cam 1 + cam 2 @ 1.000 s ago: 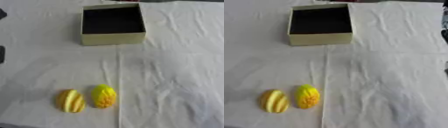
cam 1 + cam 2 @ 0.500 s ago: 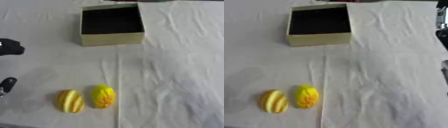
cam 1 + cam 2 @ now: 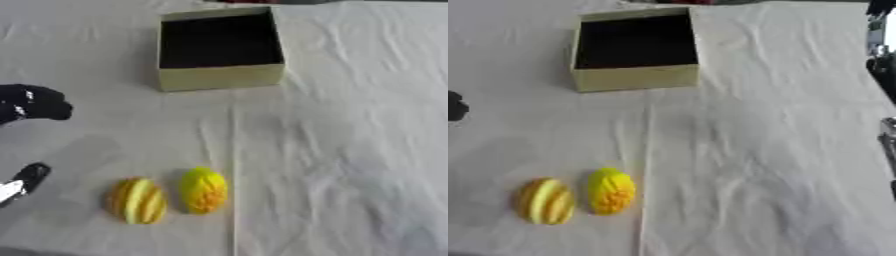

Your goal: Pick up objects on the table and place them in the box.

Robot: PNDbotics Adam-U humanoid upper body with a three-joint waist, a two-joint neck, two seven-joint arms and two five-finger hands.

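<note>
Nearest you, close to the counter's [image 3: 350, 150] front edge and left of its middle, two small oval things lay side by side, just apart: a striped orange-yellow one [image 3: 136, 200] on the left and a bumpy yellow one [image 3: 203, 190] on the right, both lengthwise toward you on the wrinkled white cloth [image 3: 332, 90]. Neither had been lifted. I'd have judged them light and stiff, like moulded toy fruit, with rounded flanks that could roll or squirt out of a pinch. The safest hold would have been across the short waist, thumb on one flank and fingers on the other, coming from above. The bumpy one should have gripped better than the smoother striped one.

Your left hand [image 3: 31, 102] sat at the counter's left edge, level with the gap between fruit and box, holding nothing; whether its fingers were curled or straight I couldn't tell. At the right edge, dark parts of your right hand [image 3: 882, 60] showed, too little to read its fingers either.

Farthest off, near the back edge, the open box [image 3: 220, 77] stood upright, its dark inside showing nothing I could make out.
</note>
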